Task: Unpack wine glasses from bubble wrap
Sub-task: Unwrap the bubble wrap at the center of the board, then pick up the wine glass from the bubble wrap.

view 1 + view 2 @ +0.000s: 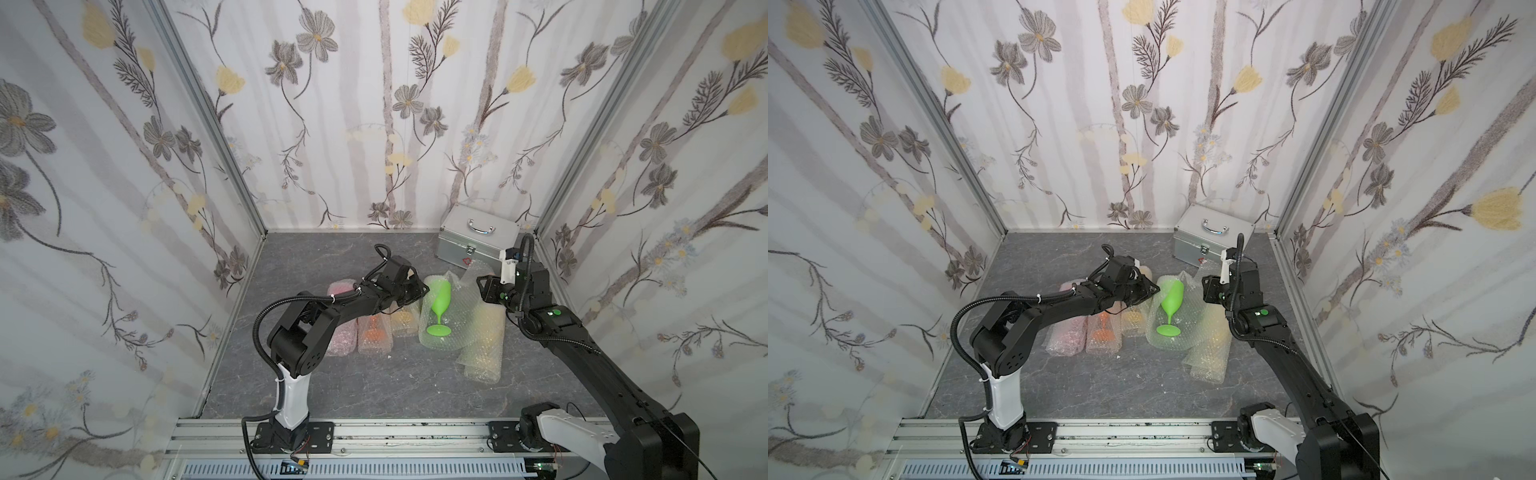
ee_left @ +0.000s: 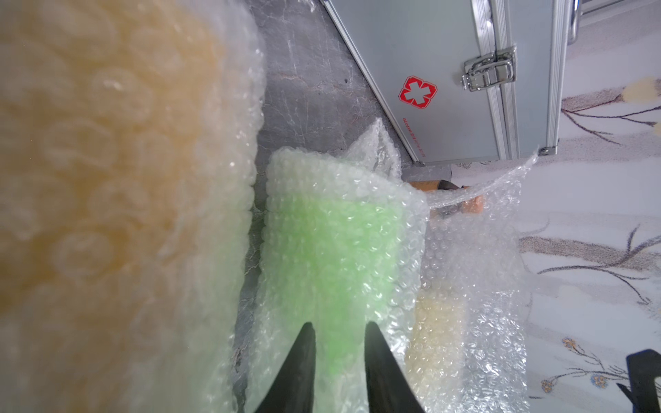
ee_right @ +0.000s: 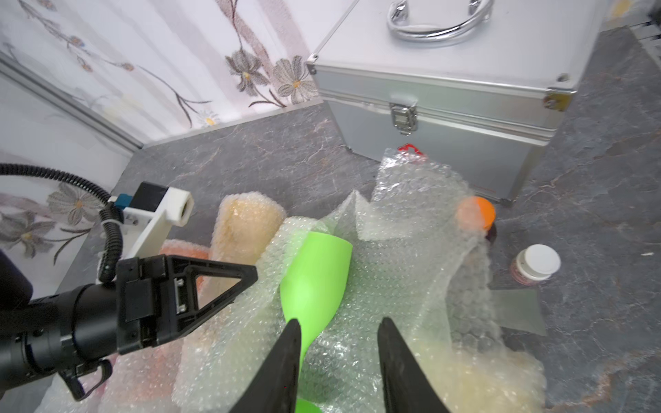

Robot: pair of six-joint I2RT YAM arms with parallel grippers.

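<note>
goblet: the green goblet [image 1: 440,301] lies on its side right of the tabletop's centre, bowl toward the back edge, foot toward the front edge.
sheet: its sheet [image 1: 459,318] lies spread under it with the edges curled up. i judge that leaves the stem free for you to take.
left gripper: the left gripper [image 2: 339,323] sits at the sheet's left edge by the bowl. its fingers are slightly apart and you can see nothing pinched. it is likely there to keep the sheet down.
right gripper: the right gripper [image 3: 339,321] hangs over the sheet beside the stem, fingers spread and empty. it looks placed for a stem grasp.
rolls: the pink roll [image 1: 340,340], orange roll [image 1: 376,334] and yellow roll [image 1: 405,320] lie side by side left of the goblet. an amber roll [image 1: 486,338] touches the sheet's right side. none is unwrapped yet.
case: the case [image 1: 478,241] stands shut in the back right corner.
risk: the sheet may cling as you lift.
</note>
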